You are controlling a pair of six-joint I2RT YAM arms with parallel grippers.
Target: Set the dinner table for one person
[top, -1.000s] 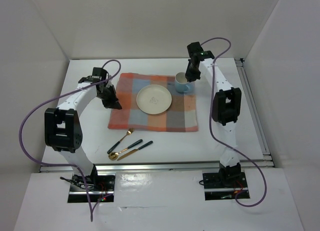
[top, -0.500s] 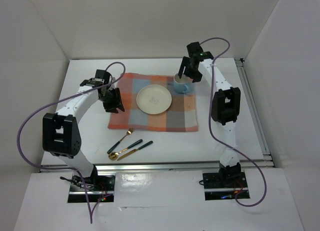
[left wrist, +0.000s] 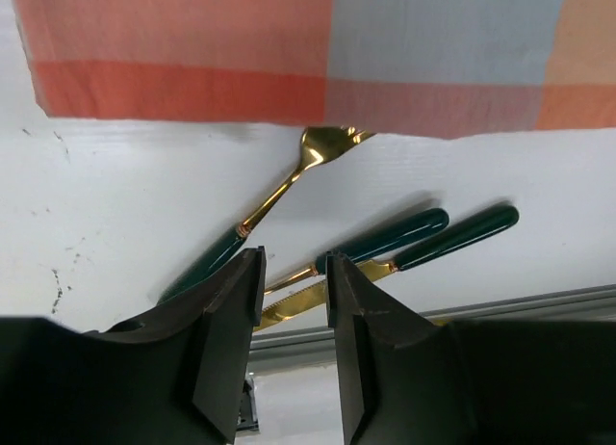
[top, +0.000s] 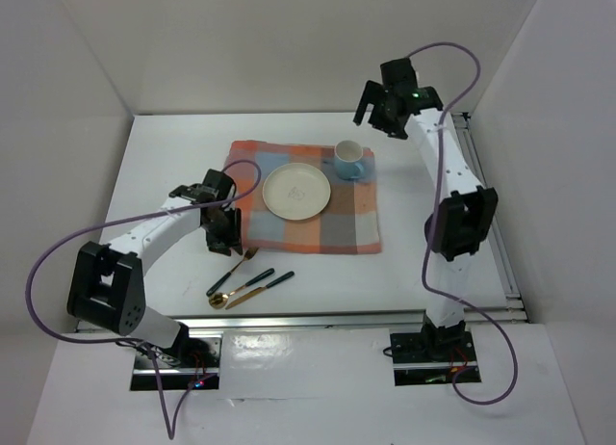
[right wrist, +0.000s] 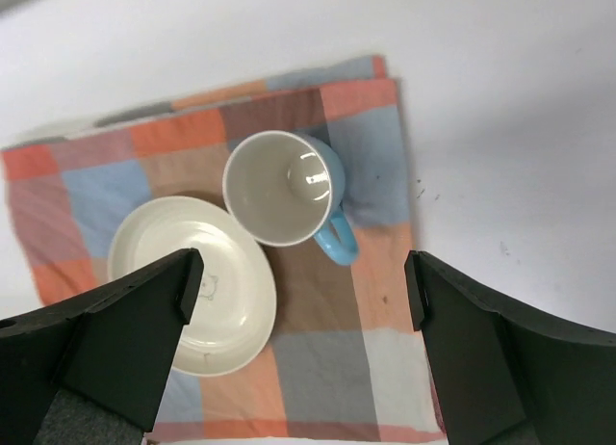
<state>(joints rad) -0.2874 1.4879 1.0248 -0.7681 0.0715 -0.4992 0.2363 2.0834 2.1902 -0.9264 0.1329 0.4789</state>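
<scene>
The white dinner table (top: 433,252) carries a checked mat (top: 342,219) with a cream plate (top: 296,190) and a blue cup (top: 349,160) on it. In front of the mat lie a gold fork (top: 234,269), a spoon (top: 241,285) and a knife (top: 265,289), all with dark green handles. My left gripper (top: 225,241) hovers over the fork's handle (left wrist: 207,257), open, with nothing between its fingers (left wrist: 231,320). My right gripper (top: 375,116) hangs wide open and empty, high above the cup (right wrist: 284,187) and plate (right wrist: 192,281).
A metal rail (top: 366,315) runs along the table's near edge, close to the cutlery. Another rail (top: 486,214) runs down the right side. White walls enclose the table. The left arm's purple cable (top: 58,243) loops out on the left.
The right gripper has let go of the cup, opened wide and lifted almost straight up. The left gripper has opened and moved from the mat's left edge toward the cutlery.
</scene>
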